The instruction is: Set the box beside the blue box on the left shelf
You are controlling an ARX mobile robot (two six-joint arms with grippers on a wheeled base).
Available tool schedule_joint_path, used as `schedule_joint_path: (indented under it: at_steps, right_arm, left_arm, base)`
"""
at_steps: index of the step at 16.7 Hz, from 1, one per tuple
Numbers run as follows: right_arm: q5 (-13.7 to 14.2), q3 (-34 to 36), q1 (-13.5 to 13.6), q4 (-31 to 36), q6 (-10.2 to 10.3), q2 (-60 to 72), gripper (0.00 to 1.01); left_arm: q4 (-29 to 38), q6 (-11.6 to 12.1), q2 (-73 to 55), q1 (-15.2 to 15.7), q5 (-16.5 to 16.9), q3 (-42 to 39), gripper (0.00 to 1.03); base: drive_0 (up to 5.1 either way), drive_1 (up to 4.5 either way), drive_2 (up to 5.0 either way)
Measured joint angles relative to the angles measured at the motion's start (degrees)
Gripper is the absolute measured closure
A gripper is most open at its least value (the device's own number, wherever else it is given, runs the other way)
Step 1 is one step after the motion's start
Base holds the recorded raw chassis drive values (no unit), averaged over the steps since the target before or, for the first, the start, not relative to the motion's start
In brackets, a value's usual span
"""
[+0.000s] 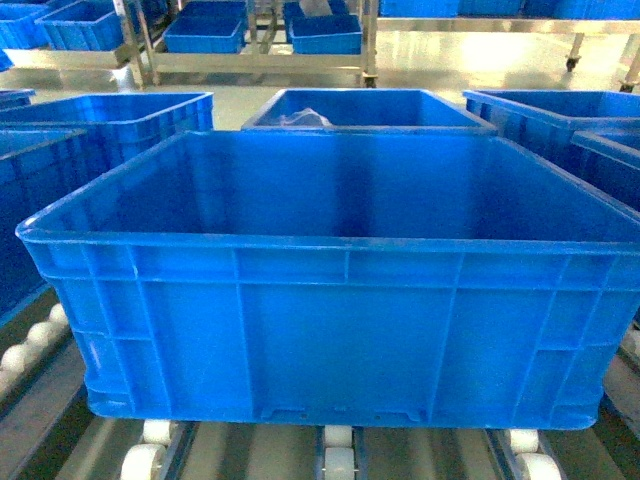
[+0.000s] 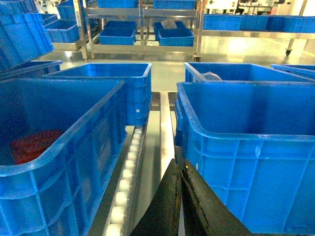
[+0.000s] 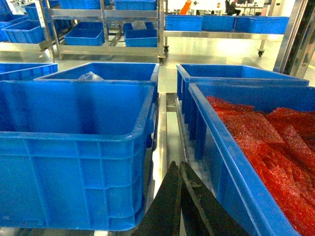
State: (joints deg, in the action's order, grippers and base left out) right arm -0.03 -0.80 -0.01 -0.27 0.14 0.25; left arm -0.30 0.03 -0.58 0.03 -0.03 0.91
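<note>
The box (image 1: 340, 330), a large ribbed bright-blue crate, is empty and fills the middle of the head view, resting on the left shelf's white rollers (image 1: 338, 462). A blue box (image 1: 30, 200) stands close on its left. In the left wrist view my left gripper (image 2: 176, 163) is shut and empty, low in the gap between that blue box (image 2: 54, 147) and the box (image 2: 256, 162), by the box's corner. My right gripper (image 3: 177, 163) is also shut and empty, in the gap at the box's (image 3: 74, 147) other side. Neither gripper shows in the head view.
A crate of red material (image 3: 266, 147) stands right of the box. More blue crates (image 1: 365, 108) sit behind it on the roller rails (image 2: 129, 162). Far steel racks (image 1: 260, 40) hold shallow blue bins. The left blue box holds something red (image 2: 32, 145).
</note>
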Motion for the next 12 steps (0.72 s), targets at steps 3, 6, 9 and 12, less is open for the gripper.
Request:
schedule_joint_path:
  at_steps: [3,6,9,12]
  right_arm:
    - [0.0,0.0,0.0,0.0,0.0,0.0,0.99]
    - [0.0,0.0,0.0,0.0,0.0,0.0,0.69]
    - [0.0,0.0,0.0,0.0,0.0,0.0,0.28]
    - [0.0,0.0,0.0,0.0,0.0,0.0,0.04]
  left_arm:
    - [0.0,0.0,0.0,0.0,0.0,0.0,1.01]
    - [0.0,0.0,0.0,0.0,0.0,0.0,0.78]
    - [0.0,0.0,0.0,0.0,0.0,0.0,0.38]
    - [0.0,0.0,0.0,0.0,0.0,0.0,0.03]
  base:
    - [0.0,0.0,0.0]
    - [0.0,0.0,0.0]
    - [0.0,0.0,0.0]
    - [0.0,0.0,0.0]
